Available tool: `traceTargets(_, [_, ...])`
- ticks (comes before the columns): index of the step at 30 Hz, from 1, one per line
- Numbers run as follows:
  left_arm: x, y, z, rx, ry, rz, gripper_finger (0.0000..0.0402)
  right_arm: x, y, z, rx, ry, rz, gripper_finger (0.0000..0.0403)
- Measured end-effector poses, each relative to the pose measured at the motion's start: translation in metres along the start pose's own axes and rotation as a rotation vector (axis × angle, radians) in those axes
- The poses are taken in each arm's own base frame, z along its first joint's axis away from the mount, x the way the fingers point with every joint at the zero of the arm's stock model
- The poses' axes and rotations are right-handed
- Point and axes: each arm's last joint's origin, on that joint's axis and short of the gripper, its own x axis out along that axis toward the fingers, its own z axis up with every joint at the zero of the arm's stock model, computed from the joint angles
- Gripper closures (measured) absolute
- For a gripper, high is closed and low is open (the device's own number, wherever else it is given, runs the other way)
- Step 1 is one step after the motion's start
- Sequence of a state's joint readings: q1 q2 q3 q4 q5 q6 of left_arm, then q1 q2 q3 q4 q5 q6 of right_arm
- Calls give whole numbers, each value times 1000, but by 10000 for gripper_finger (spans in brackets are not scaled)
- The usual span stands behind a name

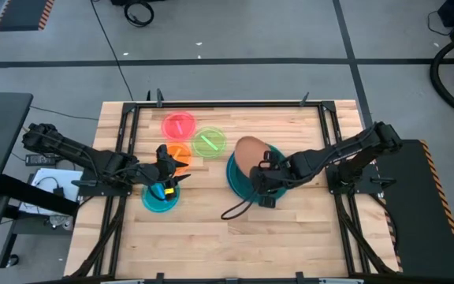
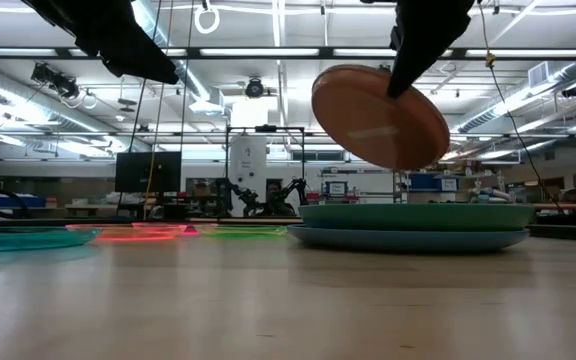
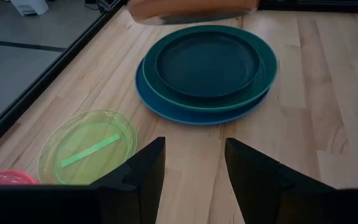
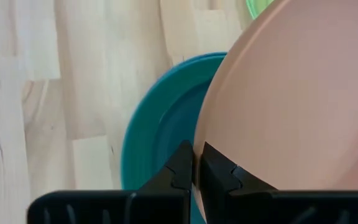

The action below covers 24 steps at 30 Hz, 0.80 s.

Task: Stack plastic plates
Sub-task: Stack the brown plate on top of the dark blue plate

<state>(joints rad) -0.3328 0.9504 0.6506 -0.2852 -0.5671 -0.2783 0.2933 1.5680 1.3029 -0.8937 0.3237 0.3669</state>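
Note:
My right gripper (image 1: 263, 178) is shut on the brownish-orange plate (image 1: 249, 155), which hangs tilted (image 2: 380, 116) over the stack (image 2: 413, 226). That stack is the dark teal plate (image 3: 207, 61) on the teal plate (image 3: 261, 81) on the blue plate (image 3: 166, 107). My left gripper (image 1: 169, 169) is open (image 3: 194, 167) and stays above the table between the small orange plate (image 1: 180, 154) and the cyan plate (image 1: 159, 198). The green plate (image 1: 209, 142) and the pink-red plate (image 1: 178, 125) lie flat on the table farther back. My right gripper pinches the brownish-orange plate's rim (image 4: 209, 147) between its two fingers (image 4: 182, 169). The fingers slant down from the table's right side. The plate is lifted clear and tilted, above the stack (image 4: 160, 124).
A black cable (image 1: 239, 208) loops from my right gripper above the table. Dark frame rails (image 1: 124, 134) run along the table's left, right and far edges. Bare wood (image 1: 235, 244) fills the near half of the table.

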Motion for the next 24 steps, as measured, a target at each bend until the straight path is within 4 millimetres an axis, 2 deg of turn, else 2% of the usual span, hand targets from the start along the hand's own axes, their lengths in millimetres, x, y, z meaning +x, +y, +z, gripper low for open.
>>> traceTargets(11, [0, 0, 0, -6, 0, -1, 228, 15, 4, -12, 3, 25, 14, 382])
traceTargets(24, [0, 0, 0, -7, 0, 0, 228, 38, 7, -36, -9, 64, 0, 382])
